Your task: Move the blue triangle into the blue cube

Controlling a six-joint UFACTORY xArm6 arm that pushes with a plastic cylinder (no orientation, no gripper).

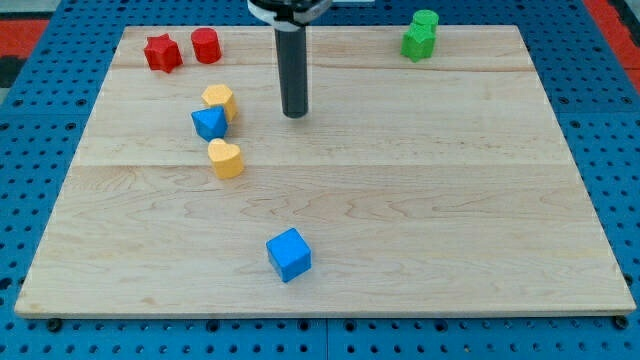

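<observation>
Pale wooden counter (400, 200) fills most of view; surface made of long planks joined side by side, grain running left to right, seams visible as thin lines. Counter edges taper toward view's top. Beneath and around counter: blue perforated base (620, 150), regular grid of small holes, visible on all four sides. Red patch (30, 25) at view's top-left corner, another at top-right corner. Lighting even, soft; faint short shadows on wood. No walls or windows in view.

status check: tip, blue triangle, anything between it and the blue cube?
My tip off the blocks, to the view's right of blue triangle. Triangle wedged between yellow block above and yellow heart below. Blue cube far toward view's bottom; heart sits near the path.
</observation>
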